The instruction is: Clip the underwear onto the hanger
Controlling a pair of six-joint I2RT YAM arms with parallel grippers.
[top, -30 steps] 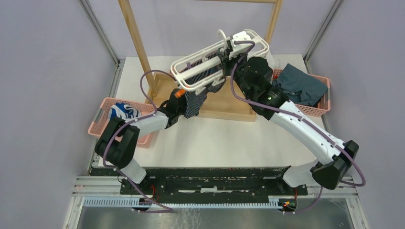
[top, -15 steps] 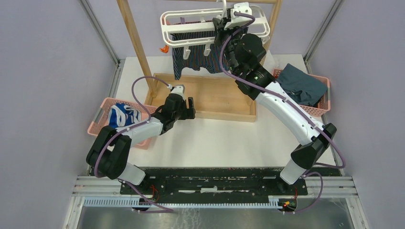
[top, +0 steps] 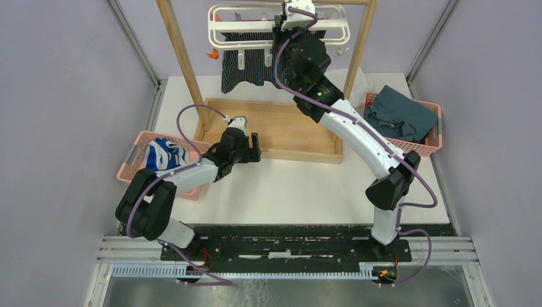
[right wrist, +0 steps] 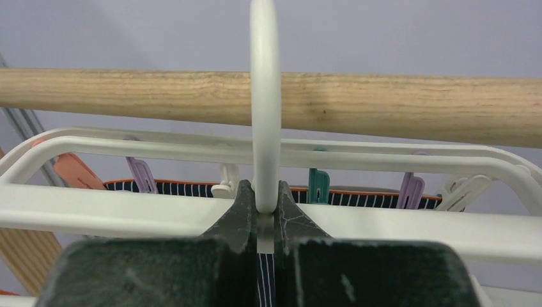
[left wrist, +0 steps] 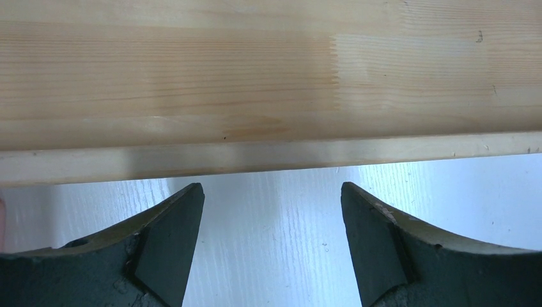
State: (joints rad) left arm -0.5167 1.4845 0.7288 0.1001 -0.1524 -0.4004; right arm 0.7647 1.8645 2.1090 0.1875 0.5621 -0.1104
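Observation:
The white hanger (top: 243, 43) is held up at the top bar of the wooden rack (top: 182, 57). My right gripper (top: 291, 14) is shut on the stem of its hook (right wrist: 264, 128), which rises across the rack's round bar (right wrist: 396, 109); the hook's top is out of view. The underwear (top: 246, 67), navy pinstriped with orange trim (right wrist: 179, 187), hangs from the hanger's clips. An orange clip (top: 212, 54) dangles at the left end. My left gripper (top: 254, 147) is low over the table, open and holding nothing, its fingers (left wrist: 172, 230) pointing at the rack's wooden base (left wrist: 255, 77).
The rack's base tray (top: 294, 131) fills the middle of the table between its two posts. A pink basket (top: 137, 144) at the left holds a blue-and-white garment (top: 163, 153). Another pink basket (top: 434, 137) at the right holds a teal cloth (top: 399, 115).
The right arm has lifted the hanger and underwear up and back to the rack's top bar. The left gripper drew a little away from the underwear, low over the table, and has since stayed still.

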